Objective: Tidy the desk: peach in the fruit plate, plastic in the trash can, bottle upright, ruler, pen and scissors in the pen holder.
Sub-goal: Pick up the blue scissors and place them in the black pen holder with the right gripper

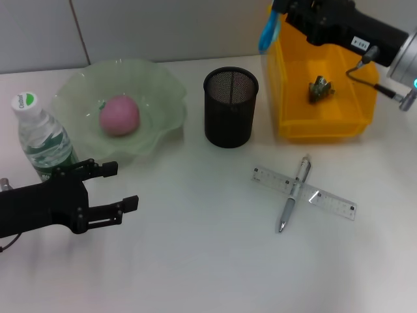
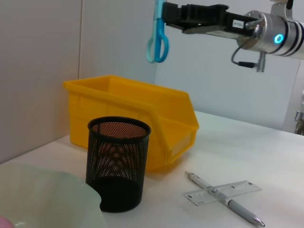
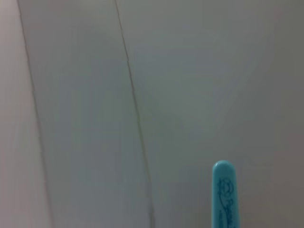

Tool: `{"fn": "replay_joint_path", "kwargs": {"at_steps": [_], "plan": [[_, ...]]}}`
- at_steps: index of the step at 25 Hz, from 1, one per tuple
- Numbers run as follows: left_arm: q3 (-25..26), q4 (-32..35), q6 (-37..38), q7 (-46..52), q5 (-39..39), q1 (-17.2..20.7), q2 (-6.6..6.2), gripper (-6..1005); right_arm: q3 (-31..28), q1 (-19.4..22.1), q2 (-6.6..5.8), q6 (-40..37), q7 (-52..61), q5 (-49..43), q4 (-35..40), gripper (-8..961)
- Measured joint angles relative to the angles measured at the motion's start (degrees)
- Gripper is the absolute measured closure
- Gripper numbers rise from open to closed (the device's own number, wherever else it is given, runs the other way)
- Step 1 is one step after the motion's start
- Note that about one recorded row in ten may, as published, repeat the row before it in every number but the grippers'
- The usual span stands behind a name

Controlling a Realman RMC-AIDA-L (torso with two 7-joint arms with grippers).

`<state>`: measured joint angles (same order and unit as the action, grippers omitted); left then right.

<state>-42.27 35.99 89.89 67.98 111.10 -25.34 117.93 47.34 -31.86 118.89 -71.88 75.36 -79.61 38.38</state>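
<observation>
Done as far as visible: peach in green fruit plate, water bottle upright, crumpled plastic in yellow bin. Left: clear ruler and pen crossed on counter, mesh pen holder looks empty. Right end effector clamps blue scissors high above the bin; the left wrist view shows them hanging handles-down. Left end effector open, empty, beside bottle.
</observation>
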Motion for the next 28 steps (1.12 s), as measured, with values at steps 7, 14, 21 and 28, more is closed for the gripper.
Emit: {"fn": "replay_joint_path", "kwargs": {"at_steps": [7, 14, 21, 28], "plan": [[0.1, -0.3, -0.8, 0.1, 0.0, 0.1, 0.20, 183, 0.5, 0.2, 0.11, 8.4, -16.2, -1.4, 7.4, 734], [0.2, -0.3, -1.4, 0.1, 0.0, 0.1, 0.31, 183, 6.8, 0.5, 0.48, 17.5, -29.1, -1.5, 12.3, 734], [0.2, -0.7, -2.7, -0.9, -0.6, 0.0, 0.50, 183, 14.6, 1.6, 0.71, 24.6, -42.3, -0.7, 14.2, 734], [0.2, -1.3, -2.9, -2.2, -1.6, 0.2, 0.56, 182, 21.5, 3.5, 0.81, 29.2, -52.4, -0.3, 17.6, 734]]}}
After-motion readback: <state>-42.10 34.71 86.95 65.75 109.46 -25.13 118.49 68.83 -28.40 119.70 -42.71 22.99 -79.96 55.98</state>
